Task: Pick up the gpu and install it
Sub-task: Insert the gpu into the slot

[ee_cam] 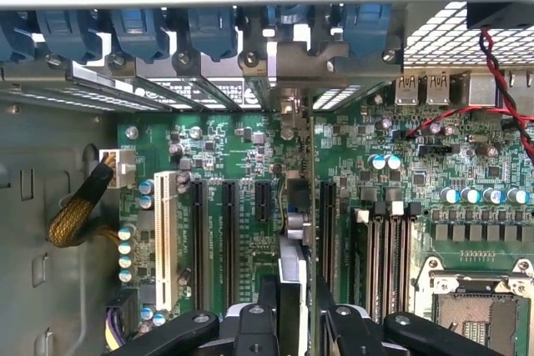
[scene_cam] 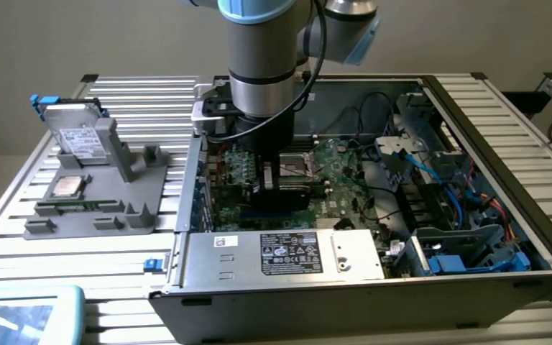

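My gripper is down inside the open computer case, over the green motherboard. It is shut on the gpu, a thin dark card held upright. In the wrist view the gpu shows edge-on between my fingers, and my gripper clamps it from both sides. The card stands low over the motherboard, in line with a black expansion slot between neighbouring slots. Its silvery bracket end reaches the case's rear slot openings. Whether its edge sits in the slot is hidden.
A grey parts holder at the exterior view's left carries a silver hard drive, a processor chip and a memory stick. The power supply lines the case's front. Cables and drive bays crowd the right. A white slot lies beside the black ones.
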Robot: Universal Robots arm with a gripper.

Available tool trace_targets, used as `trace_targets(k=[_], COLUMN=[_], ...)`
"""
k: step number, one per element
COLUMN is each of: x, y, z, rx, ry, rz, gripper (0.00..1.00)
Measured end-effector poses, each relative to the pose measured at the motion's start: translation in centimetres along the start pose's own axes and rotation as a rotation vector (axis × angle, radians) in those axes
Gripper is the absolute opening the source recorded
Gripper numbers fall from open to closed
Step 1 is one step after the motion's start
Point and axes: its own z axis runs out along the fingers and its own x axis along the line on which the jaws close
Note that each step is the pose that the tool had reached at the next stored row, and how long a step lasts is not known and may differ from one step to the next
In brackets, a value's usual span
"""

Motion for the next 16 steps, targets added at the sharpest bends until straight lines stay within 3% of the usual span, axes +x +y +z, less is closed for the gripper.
trace_targets(k=[16], x=[0.17], y=[0.03], z=[0.01], rx=[0.0006], ry=[-0.0003], rz=[0.000], gripper=[0.27])
